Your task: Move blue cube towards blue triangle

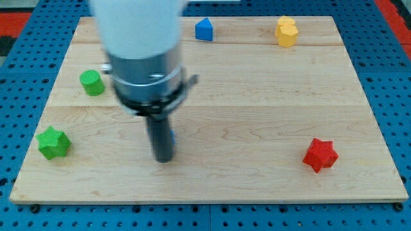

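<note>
My tip (164, 158) rests on the wooden board (257, 96), left of the middle and toward the view's bottom. A thin sliver of a blue block (172, 136) shows at the rod's right edge, just above the tip. The rod hides the rest of it, so I cannot make out its shape. The blue triangle (203, 29), a block with a pointed top, sits near the board's top edge, well above and slightly right of the tip. The arm's grey and white body (144, 58) covers the board's upper left.
A yellow block (286, 31) sits at the top right. A green cylinder (92, 83) is at the left. A green star (53, 142) is at the lower left. A red star (320, 154) is at the lower right. A blue pegboard (392, 77) surrounds the board.
</note>
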### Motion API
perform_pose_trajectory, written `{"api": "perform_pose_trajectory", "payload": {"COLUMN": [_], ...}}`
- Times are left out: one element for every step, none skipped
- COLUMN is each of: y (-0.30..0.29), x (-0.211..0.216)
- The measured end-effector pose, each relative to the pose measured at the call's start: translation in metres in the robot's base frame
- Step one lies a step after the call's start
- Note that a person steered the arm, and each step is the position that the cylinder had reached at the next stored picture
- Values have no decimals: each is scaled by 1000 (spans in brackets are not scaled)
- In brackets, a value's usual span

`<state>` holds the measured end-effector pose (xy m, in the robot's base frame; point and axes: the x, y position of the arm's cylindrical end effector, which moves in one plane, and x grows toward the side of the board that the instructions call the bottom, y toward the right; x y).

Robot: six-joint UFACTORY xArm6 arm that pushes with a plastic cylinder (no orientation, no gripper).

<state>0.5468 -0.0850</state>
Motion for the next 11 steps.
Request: {"api": "perform_pose_trajectory", "payload": {"y": [22,-43,-74,-50,9,12,-22,-50,21,38,61], "x": [-69,-86,-78,-119,-151,-197,-213,-230,-240,-248,-250]}}
